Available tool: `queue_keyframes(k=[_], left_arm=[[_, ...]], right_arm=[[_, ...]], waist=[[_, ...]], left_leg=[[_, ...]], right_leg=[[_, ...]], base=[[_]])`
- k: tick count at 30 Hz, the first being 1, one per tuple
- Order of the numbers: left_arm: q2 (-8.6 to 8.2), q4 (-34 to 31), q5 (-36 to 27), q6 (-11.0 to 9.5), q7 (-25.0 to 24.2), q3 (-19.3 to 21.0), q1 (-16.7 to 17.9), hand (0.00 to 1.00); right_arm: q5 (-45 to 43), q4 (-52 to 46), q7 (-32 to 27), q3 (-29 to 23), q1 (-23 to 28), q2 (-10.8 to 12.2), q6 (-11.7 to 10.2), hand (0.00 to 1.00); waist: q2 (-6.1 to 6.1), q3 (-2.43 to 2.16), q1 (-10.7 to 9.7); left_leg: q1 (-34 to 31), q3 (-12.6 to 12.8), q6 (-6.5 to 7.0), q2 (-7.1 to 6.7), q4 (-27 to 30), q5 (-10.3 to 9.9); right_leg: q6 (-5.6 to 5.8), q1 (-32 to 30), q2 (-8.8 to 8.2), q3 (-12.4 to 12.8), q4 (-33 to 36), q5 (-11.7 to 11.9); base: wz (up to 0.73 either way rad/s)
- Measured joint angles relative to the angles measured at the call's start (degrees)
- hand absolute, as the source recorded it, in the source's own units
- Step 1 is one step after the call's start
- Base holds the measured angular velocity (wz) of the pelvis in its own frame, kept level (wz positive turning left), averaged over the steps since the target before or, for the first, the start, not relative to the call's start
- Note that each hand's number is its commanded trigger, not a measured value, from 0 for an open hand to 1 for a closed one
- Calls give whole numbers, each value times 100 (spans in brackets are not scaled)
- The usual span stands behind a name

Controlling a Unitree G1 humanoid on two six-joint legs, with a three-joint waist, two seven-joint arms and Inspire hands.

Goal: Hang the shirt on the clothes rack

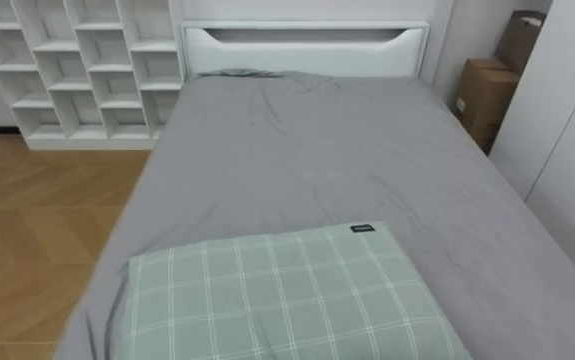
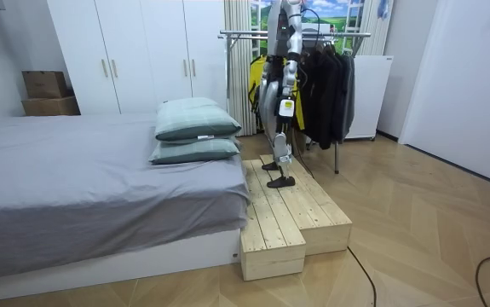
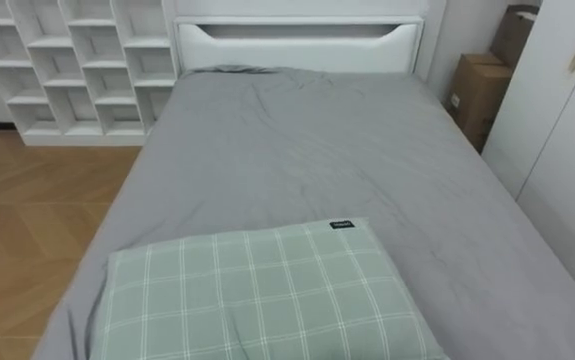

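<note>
Dark clothes [image 2: 330, 81] and a yellow garment [image 2: 255, 81] hang on a metal clothes rack [image 2: 313, 36] at the back of the room. I stand on a wooden platform [image 2: 291, 213] at the pillow end of the bed, my right side to the rack, looking along the grey bed [image 1: 317, 170]. My left hand [image 2: 284, 109] hangs at my side, too small in the room view to read. No garment lies on the bed in the eye views.
Two green checked pillows [image 1: 287, 295] are stacked on the bed right below me. A white cubby shelf [image 1: 82, 65] stands far left, cardboard boxes [image 1: 482, 95] and a white wardrobe [image 1: 567, 120] on the right. Wooden floor [image 1: 37, 220] runs along the bed's left.
</note>
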Motion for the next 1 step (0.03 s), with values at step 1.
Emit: queue_keyframes(k=[1], left_arm=[[1, -16, 1, 4, 2, -7, -4, 0]], right_arm=[[-3, 0, 0, 0, -13, 0, 16, 0]], waist=[[1, -1, -3]], left_leg=[[1, 3, 0, 0, -5, 0]], right_leg=[[0, -2, 0, 2, 0, 0]], base=[[0]])
